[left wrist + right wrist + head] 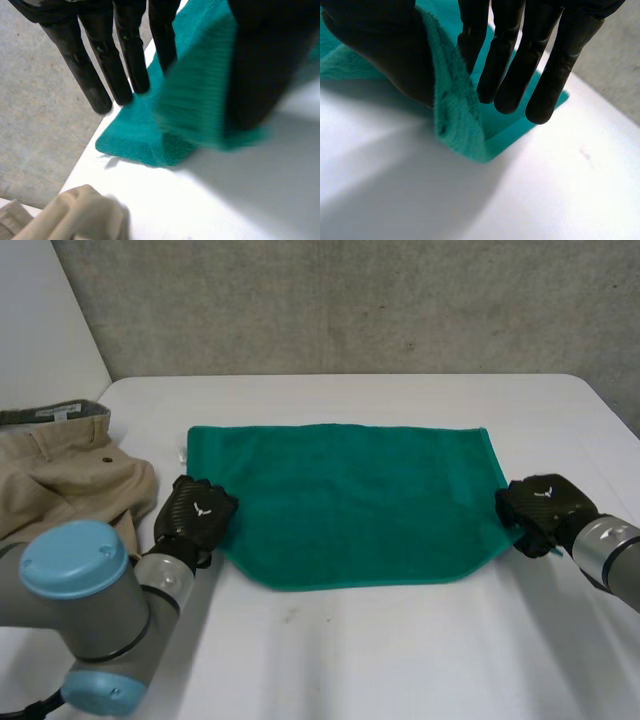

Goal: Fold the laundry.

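White table [400,640], grey concrete wall [350,300] behind. Green towel [350,500] flat mid-table. Left hand [195,512] pinches its near left corner, thumb against straight fingers. Right hand [540,505] likewise, near right corner. Beige trousers [60,470] at table's left.

Towel [350,505] is showing fuzzy terry cloth; table [400,660] is looking smooth & matt; trousers [60,475] looking woven, wall [350,310] rough, approx. concrete.
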`<state>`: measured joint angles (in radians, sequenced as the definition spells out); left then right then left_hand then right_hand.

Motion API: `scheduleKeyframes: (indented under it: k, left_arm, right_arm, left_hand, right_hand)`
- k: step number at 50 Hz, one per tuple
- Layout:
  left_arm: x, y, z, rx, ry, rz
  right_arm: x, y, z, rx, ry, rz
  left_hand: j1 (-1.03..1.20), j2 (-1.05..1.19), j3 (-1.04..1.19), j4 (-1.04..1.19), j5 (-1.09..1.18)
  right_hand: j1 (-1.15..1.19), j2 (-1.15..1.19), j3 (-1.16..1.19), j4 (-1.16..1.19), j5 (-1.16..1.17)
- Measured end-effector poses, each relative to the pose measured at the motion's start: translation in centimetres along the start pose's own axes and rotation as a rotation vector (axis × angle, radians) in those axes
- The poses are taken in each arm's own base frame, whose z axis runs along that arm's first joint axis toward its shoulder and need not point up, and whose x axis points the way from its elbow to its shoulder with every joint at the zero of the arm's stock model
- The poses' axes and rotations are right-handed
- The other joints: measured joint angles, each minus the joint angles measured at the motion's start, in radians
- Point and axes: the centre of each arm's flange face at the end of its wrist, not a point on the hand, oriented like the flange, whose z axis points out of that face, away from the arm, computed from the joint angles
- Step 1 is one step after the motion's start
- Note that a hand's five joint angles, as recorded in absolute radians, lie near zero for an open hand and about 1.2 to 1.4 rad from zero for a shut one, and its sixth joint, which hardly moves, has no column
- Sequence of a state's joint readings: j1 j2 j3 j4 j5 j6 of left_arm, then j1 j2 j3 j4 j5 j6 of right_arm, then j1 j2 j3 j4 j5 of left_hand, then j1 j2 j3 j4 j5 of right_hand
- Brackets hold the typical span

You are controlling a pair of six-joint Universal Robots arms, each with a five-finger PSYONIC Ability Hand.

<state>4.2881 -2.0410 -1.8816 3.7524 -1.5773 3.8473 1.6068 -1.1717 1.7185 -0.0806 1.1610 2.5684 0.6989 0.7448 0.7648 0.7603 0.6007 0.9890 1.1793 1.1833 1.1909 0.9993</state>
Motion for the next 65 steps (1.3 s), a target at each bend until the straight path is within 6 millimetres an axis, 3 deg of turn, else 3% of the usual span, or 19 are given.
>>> scheduleKeyframes:
  k: [2, 5, 6, 15, 23, 31, 37, 43, 45, 51, 60, 65]
  left_arm:
    - [-0.3, -0.3, -0.7, 0.003, -0.005, 0.023]
    - [-0.7, -0.7, -1.3, 0.010, -0.013, 0.035]
    - [-0.9, -1.0, -1.5, 0.015, -0.018, 0.038]
    - [-2.3, -2.1, -3.0, 0.022, -0.036, -0.087]
    - [-3.0, -0.6, -3.2, -0.076, -0.044, -0.333]
    - [-2.9, 1.6, -2.4, -0.187, -0.092, -0.386]
    - [-3.3, 2.5, -1.6, -0.227, -0.147, -0.397]
    - [-3.4, 3.0, -1.0, -0.260, -0.158, -0.434]
    - [-3.3, 3.2, -1.0, -0.283, -0.150, -0.450]
    - [-3.2, 3.3, -1.5, -0.346, -0.113, -0.461]
    - [-4.9, 0.3, -4.6, -0.360, -0.067, -0.340]
    - [-6.2, -2.0, -8.3, -0.319, -0.048, -0.091]
  right_arm:
    - [0.0, 0.3, -0.3, -0.021, -0.016, 0.016]
    - [0.1, 0.5, -0.5, -0.029, -0.028, 0.030]
    - [0.2, 0.5, -0.5, -0.031, -0.034, 0.038]
    - [1.0, 0.9, -0.7, -0.033, -0.036, 0.076]
    - [1.7, 1.3, -0.7, -0.039, -0.018, 0.110]
    - [1.9, 1.3, -0.7, -0.038, -0.013, 0.155]
    - [1.8, 1.3, -0.7, -0.040, -0.015, 0.161]
    - [1.6, 1.5, -0.7, -0.045, -0.021, 0.161]
    - [1.6, 1.5, -0.8, -0.046, -0.021, 0.157]
    - [1.7, 1.3, -0.9, -0.049, -0.021, 0.131]
    - [2.0, -1.6, -4.4, -0.118, -0.068, -0.048]
    - [2.9, -3.2, -8.3, -0.234, -0.118, -0.188]
  left_hand:
    - [-0.147, -0.149, -0.155, -0.157, -0.168]
    - [-0.147, -0.149, -0.155, -0.157, -0.168]
    - [-0.206, -0.253, -0.266, -0.275, -0.295]
    - [-0.243, -0.305, -0.319, -0.330, -0.352]
    - [-0.243, -0.305, -0.319, -0.332, -0.354]
    - [-0.243, -0.303, -0.317, -0.327, -0.343]
    - [-0.130, -0.180, -0.199, -0.196, -0.211]
    - [0.166, 0.108, 0.086, 0.083, 0.059]
    - [0.444, 0.370, 0.346, 0.354, 0.331]
    - [0.453, 0.448, 0.422, 0.437, 0.368]
    - [0.453, 0.449, 0.422, 0.438, 0.368]
    - [0.453, 0.450, 0.423, 0.438, 0.368]
  right_hand:
    - [0.000, 0.000, 0.000, 0.000, 0.000]
    - [0.000, 0.000, 0.000, 0.000, 0.000]
    - [0.000, 0.000, 0.000, 0.000, 0.000]
    - [0.000, 0.000, 0.000, 0.000, 0.000]
    - [0.000, 0.000, 0.000, 0.000, 0.000]
    - [0.000, 0.000, 0.000, 0.000, 0.000]
    - [0.000, 0.000, 0.000, 0.000, 0.000]
    - [0.000, 0.000, 0.000, 0.000, 0.000]
    - [0.000, 0.000, 0.000, 0.000, 0.000]
    - [0.000, 0.000, 0.000, 0.000, 0.000]
    - [0.000, 0.000, 0.000, 0.000, 0.000]
    - [0.000, 0.000, 0.000, 0.000, 0.000]
